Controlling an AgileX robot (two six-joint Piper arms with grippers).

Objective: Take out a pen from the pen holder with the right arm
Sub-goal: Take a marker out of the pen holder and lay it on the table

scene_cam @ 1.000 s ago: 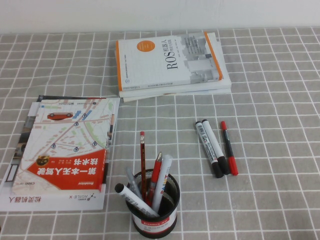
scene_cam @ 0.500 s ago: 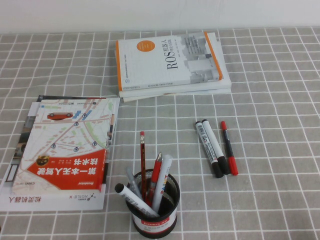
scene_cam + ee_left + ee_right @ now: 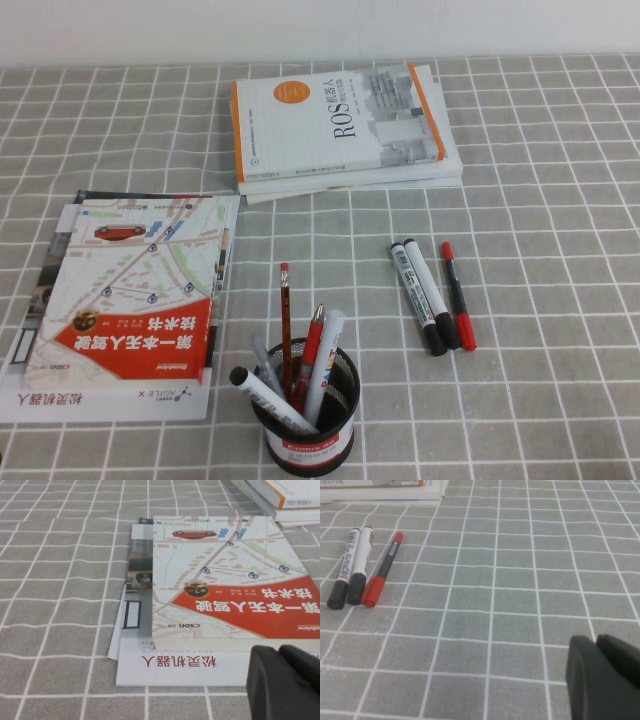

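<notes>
Several pens (image 3: 325,360) and a pencil (image 3: 286,320) stand in the black mesh pen holder (image 3: 308,442), which sits at the near edge of the checked tablecloth (image 3: 560,200), about the middle. None of them has been lifted out. To its right, well apart, two markers (image 3: 420,295) and a red pen (image 3: 457,290) lie side by side, their near ends touching. A map-covered book (image 3: 140,290) lies on top of others to the holder's left, and a stack of books (image 3: 340,130) sits at the far side. The right gripper (image 3: 595,641) hangs low over bare cloth, away from the loose markers, its jaws pressed together on nothing. The left gripper (image 3: 279,652) hovers by the near edge of the map-covered book, jaws likewise together and empty.
</notes>
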